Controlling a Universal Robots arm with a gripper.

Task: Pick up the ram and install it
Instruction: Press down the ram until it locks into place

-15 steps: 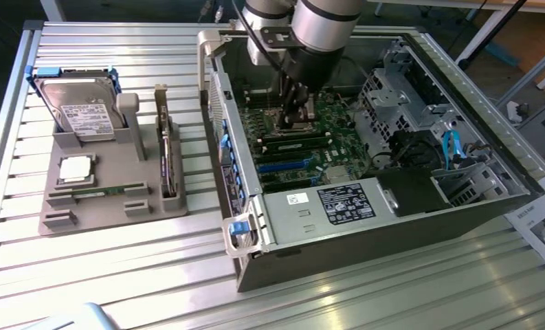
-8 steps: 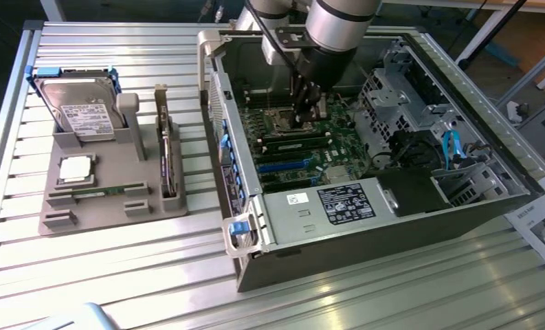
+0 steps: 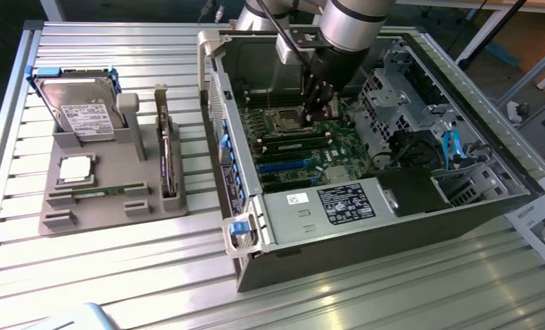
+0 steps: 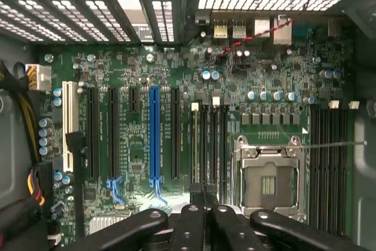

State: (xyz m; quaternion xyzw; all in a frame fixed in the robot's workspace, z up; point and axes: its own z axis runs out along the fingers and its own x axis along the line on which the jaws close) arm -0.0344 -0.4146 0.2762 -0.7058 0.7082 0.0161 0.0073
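Note:
My gripper [image 3: 320, 113] is down inside the open computer case [image 3: 492, 199], over the motherboard [image 4: 141, 63]. Its dark fingers [image 4: 191, 221] are shut together with nothing visible between them. The tips hover over the bank of memory slots [image 4: 210, 145] beside the empty processor socket [image 4: 268, 183]. A thin green ram stick [image 4: 195, 145] appears to stand edge-on in the outer slot, just beside the fingertips; it shows as a green strip [image 3: 295, 142] in the exterior view. Whether the tips touch it I cannot tell.
On the exterior view's left, a grey stand [image 3: 116, 172] holds a hard drive [image 3: 84, 113], a silver-topped processor [image 3: 75, 168], a dark card on edge [image 3: 165, 165] and another thin green strip [image 3: 102, 190] in its front groove. Drive cages and cables crowd the case's right side.

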